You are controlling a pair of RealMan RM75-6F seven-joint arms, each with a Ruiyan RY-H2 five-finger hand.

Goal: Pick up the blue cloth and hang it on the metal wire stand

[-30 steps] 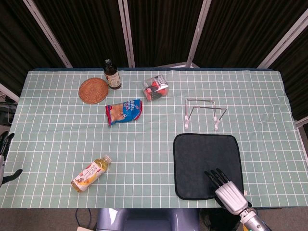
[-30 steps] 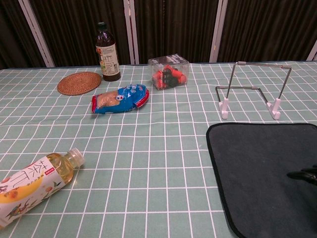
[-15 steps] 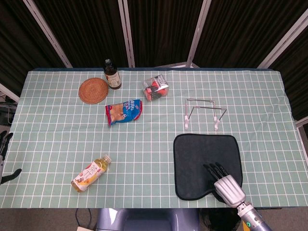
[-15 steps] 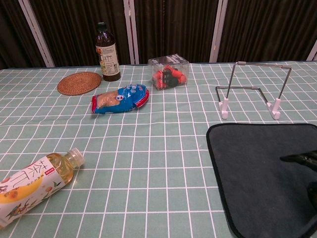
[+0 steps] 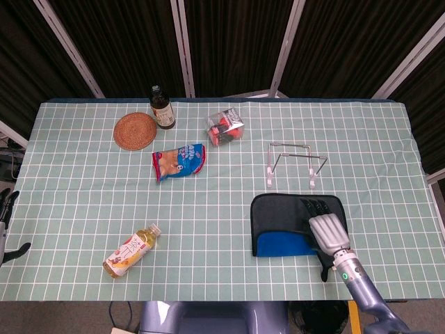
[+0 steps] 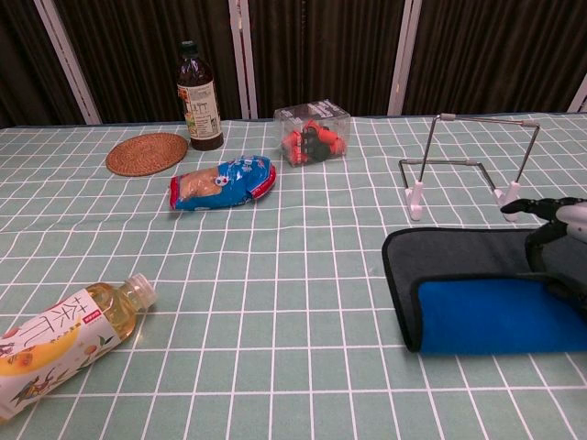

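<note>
right hand [image 5: 327,229] lower right – gripping cloth [image 5: 292,233] edge, near half folded over, blue side up | stand [image 5: 295,165] just above cloth | left hand [image 5: 5,209] at left edge – grip unclear

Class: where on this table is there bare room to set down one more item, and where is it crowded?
Free: the middle strip between the tea bottle and the blue cloth, and the right end beyond the wire stand. Crowded: the far left, where coaster, sauce bottle, snack packet and plastic box cluster.
</note>
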